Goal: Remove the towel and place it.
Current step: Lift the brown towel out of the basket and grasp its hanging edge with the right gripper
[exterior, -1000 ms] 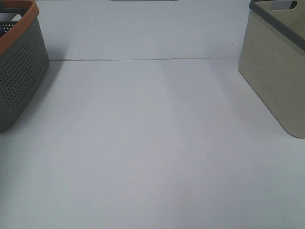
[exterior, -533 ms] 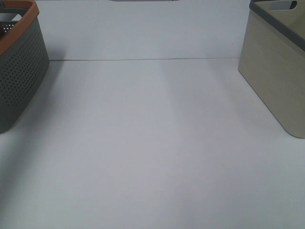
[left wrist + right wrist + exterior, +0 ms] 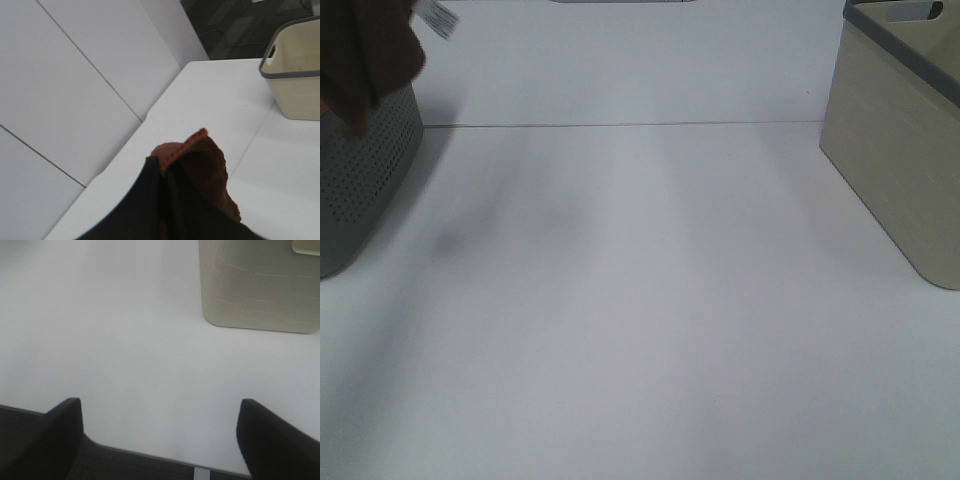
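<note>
The dark reddish-brown towel (image 3: 365, 50) hangs at the top left of the exterior high view, above the grey perforated basket (image 3: 360, 185). Its white tag (image 3: 438, 18) sticks out to the right. In the left wrist view my left gripper (image 3: 162, 167) is shut on a bunched fold of the towel (image 3: 202, 172), held up in the air. My right gripper (image 3: 160, 437) is open and empty, well above the table's near edge. Neither gripper shows in the exterior high view.
A beige basket with a grey rim (image 3: 900, 150) stands at the right of the white table (image 3: 640, 300). It also shows in the left wrist view (image 3: 297, 85) and the right wrist view (image 3: 255, 285). A wall rises behind the table.
The towel has risen into view at the top left and now covers the grey basket's orange rim. A faint shadow has appeared on the table beside that basket.
</note>
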`<state>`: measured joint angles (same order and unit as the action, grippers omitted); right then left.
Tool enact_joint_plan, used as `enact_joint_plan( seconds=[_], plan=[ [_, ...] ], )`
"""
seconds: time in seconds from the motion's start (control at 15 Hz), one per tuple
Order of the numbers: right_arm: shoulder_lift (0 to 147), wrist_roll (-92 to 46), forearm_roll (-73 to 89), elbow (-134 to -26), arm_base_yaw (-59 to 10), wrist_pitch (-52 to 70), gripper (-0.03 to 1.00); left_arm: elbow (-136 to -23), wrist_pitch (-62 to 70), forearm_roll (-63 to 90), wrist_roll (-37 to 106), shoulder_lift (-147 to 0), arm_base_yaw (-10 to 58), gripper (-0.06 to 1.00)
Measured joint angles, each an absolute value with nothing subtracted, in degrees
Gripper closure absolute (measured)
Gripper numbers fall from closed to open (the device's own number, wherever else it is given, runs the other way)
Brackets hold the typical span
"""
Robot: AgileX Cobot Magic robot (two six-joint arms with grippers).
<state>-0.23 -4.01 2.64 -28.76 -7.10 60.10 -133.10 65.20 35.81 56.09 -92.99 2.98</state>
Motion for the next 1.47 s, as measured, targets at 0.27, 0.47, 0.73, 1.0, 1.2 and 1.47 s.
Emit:
enact_joint_plan(
  seconds=[0.27, 0.47, 0.73, 1.0, 1.2, 1.47],
  plan=[
    [6.1, -6.5, 9.9, -29.9, -7.1, 56.3, 0.23, -133.1, 67.0, 34.3, 55.2, -96.7, 9.3, 0.94],
    [15.2, -15.9, 22.5, -30.0, -7.1, 46.3, 0.23, -133.1, 67.0, 34.1, 54.2, -98.1, 11.2, 0.94],
    [29.7, -32.9, 37.9, -30.0, -7.1, 36.8, 0.23, -133.1, 69.2, 33.0, 58.4, -100.3, 15.6, 0.94],
    [39.5, -54.3, 53.4, -30.0, -7.1, 30.9, 0.23, -133.1, 70.0, 32.7, 70.7, -100.8, 19.8, 0.94],
    [46.5, -83.1, 78.2, -30.0, -7.1, 30.5, 0.23, -133.1, 70.0, 32.7, 75.7, -101.0, 22.5, 0.94],
    [53.8, -105.5, 97.2, -30.4, -7.1, 31.6, 0.23, -133.1, 70.1, 34.6, 76.1, -101.2, 23.5, 0.94]
  ],
)
